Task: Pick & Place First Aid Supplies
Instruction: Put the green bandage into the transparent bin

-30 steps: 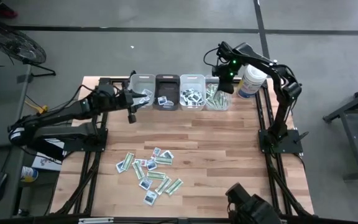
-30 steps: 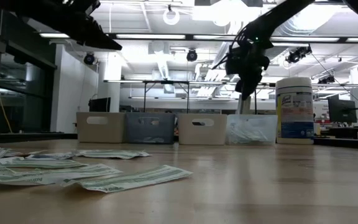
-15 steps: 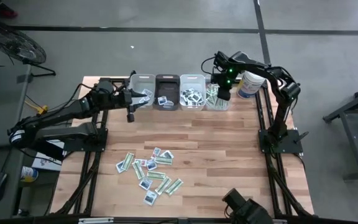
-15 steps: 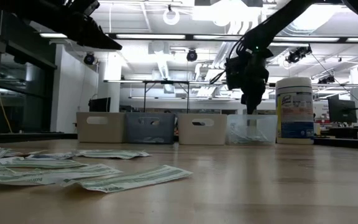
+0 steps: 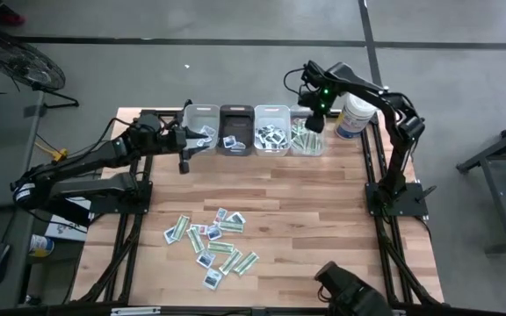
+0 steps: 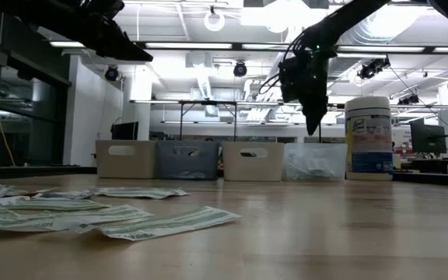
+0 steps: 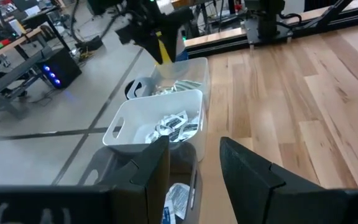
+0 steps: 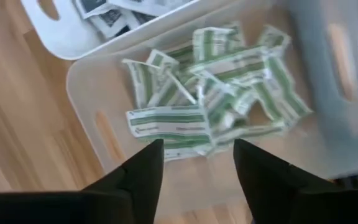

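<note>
Wooden table (image 5: 323, 202); bins (image 5: 255, 130), canister (image 5: 353, 118), scattered packets (image 5: 213, 239).

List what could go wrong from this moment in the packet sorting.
1. The right gripper hangs open over the clear bin heaped with green-and-white strips; a strip near the rim might spill out.
2. The white canister stands right beside that arm; swinging back could knock it over.
3. The loose packets overlap on the table, so one grab may lift two.
</note>
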You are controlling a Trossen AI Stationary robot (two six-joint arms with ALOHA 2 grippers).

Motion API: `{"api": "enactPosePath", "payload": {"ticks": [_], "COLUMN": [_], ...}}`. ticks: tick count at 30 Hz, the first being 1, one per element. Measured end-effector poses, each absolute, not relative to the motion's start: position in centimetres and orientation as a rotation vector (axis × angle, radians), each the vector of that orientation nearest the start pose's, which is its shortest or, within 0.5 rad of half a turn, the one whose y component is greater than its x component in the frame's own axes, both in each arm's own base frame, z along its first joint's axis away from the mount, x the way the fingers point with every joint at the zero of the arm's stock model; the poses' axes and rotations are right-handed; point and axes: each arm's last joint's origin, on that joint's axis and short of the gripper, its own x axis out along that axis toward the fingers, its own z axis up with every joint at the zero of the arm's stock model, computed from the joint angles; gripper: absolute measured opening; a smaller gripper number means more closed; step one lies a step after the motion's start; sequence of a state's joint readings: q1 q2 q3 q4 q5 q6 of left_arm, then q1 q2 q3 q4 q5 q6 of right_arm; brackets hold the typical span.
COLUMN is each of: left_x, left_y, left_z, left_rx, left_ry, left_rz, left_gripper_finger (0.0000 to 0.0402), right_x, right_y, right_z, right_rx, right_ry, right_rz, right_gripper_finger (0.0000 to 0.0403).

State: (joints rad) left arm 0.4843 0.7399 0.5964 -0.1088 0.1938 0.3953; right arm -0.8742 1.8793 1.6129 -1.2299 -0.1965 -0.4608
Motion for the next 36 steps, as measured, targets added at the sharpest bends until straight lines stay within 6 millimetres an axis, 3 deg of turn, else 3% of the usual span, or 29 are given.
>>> {"api": "enactPosePath", "payload": {"ticks": [8,20,29,36], "left_x": [15.1,15.0,15.8,15.2], "left_y": [7.2,6.5,3.6,1.4], "left_z": [27.4,26.2,25.0,23.8], "left_rx": [0.273,0.215,0.202,0.135], "left_ry": [0.360,0.468,0.603,0.759], "left_rz": [0.193,0.102,0.034,-0.014], "left_gripper_finger": [0.0137,0.0137,0.0137,0.0137], "right_x": [23.9,24.7,22.7,21.2], "right_y": [-26.7,-22.4,-18.2,-14.6], "right_z": [28.3,31.7,29.5,28.4], "right_rx": [0.427,0.375,0.364,0.344], "right_ry": [1.325,1.228,1.093,0.995], "right_rz": [-0.209,-0.145,-0.175,-0.193], "right_gripper_finger": [0.0190,0.0187,0.0187,0.0188]}}
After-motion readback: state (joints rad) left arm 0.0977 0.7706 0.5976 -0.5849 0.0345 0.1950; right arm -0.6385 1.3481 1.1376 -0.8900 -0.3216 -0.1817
